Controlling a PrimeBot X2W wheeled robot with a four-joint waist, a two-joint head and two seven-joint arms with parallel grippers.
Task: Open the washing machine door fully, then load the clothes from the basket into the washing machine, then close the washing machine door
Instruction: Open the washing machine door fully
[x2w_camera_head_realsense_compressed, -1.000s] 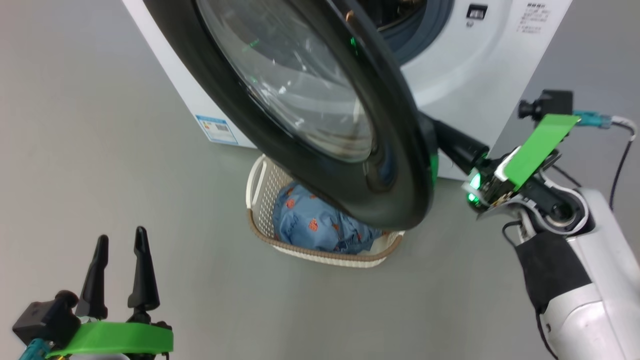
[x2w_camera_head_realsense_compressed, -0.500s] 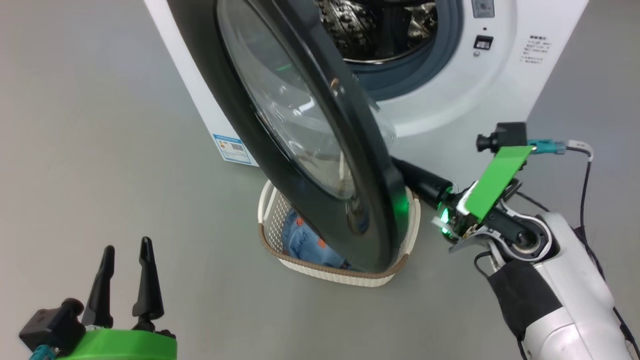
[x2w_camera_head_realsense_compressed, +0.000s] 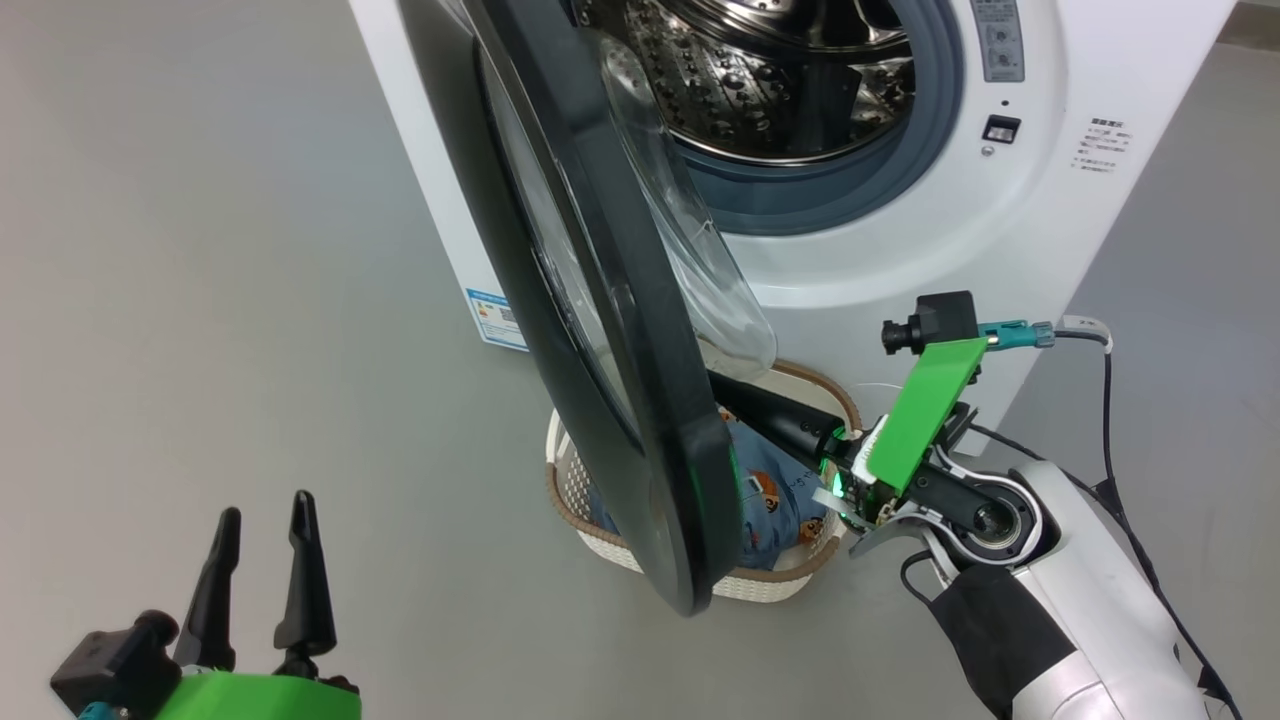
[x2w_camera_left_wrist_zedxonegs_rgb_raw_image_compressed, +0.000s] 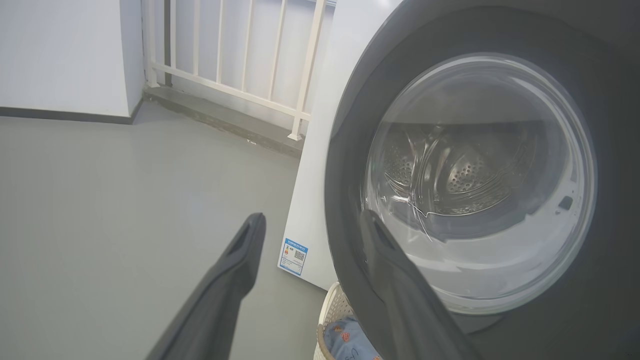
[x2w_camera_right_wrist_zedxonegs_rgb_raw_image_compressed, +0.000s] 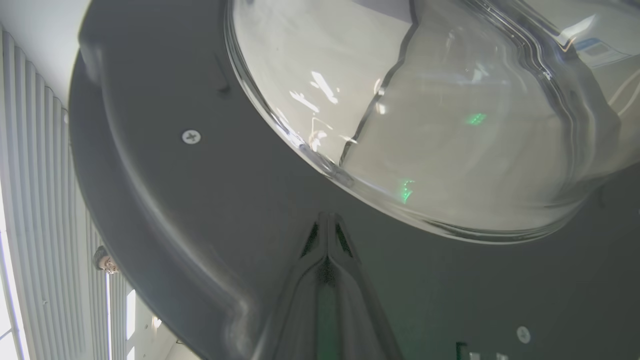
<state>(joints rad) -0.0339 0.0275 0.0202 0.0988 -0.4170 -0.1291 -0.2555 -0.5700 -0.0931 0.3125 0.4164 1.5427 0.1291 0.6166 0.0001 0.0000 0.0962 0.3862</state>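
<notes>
Against door (x2w_camera_right_wrist_zedxonegs_rgb_raw_image_compressed: 165, 200) inner ring — R end effector (x2w_camera_right_wrist_zedxonegs_rgb_raw_image_compressed: 327, 220), fingers together.

Blue label (x2w_camera_head_realsense_compressed: 497, 318): low on your washing machine (x2w_camera_head_realsense_compressed: 860, 270); print too small to read.
Grey lettering (x2w_camera_head_realsense_compressed: 1104, 148): machine's front, right of opening; you can't read it.

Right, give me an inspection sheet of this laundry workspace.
Surface: grey floor, smooth.
Job's things: washing machine door part open, hanging over the basket; basket on the floor, holding clothes; washing machine with steel drum exposed.
Clutter: nothing seen.
Grippers: left gripper open, holding nothing; right gripper shut, tips against the door's inner side.
Cables: black cable runs from the right wrist camera.
Surroundings: white railing, white wall.
</notes>
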